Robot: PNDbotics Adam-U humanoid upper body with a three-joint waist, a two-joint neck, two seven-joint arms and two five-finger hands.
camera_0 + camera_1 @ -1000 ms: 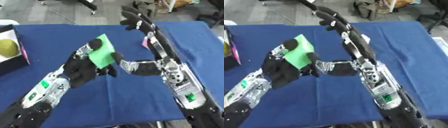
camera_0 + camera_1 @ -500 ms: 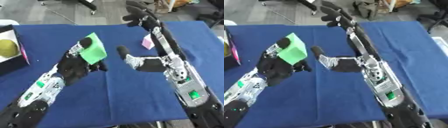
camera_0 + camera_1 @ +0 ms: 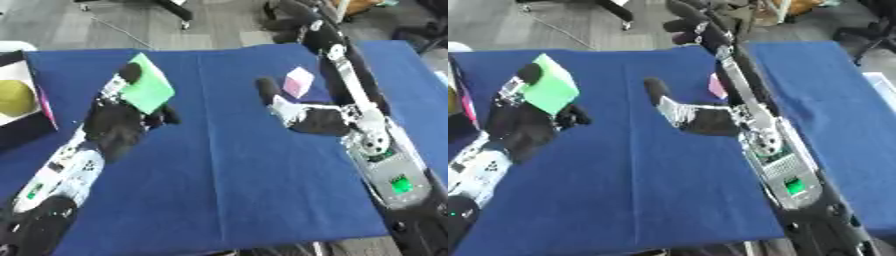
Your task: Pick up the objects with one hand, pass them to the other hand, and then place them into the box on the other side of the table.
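Note:
A green block (image 3: 147, 90) is in my left hand (image 3: 118, 125), whose fingers curl round it above the blue table (image 3: 219, 180), left of centre. My right hand (image 3: 306, 117) hangs over the middle right of the table, open and holding nothing, its fingers pointing up and away past the table's far edge, only the thumb toward the left hand across a clear gap. A small pink cube (image 3: 297, 81) lies on the cloth just behind the right hand. At the far left edge stands the box (image 3: 26, 131), dark-walled with a pink side, holding a yellow-green round thing (image 3: 15, 97).
The table's front edge (image 3: 219, 247) runs along the bottom, with bare floor beyond the far edge. The same blue cloth runs on to the table's right edge. Chair legs (image 3: 179, 10) stand on the floor behind the table.
My left hand has carried the green block leftward, away from my right hand. The right hand has let go and drawn back right; the gap between the hands has widened.

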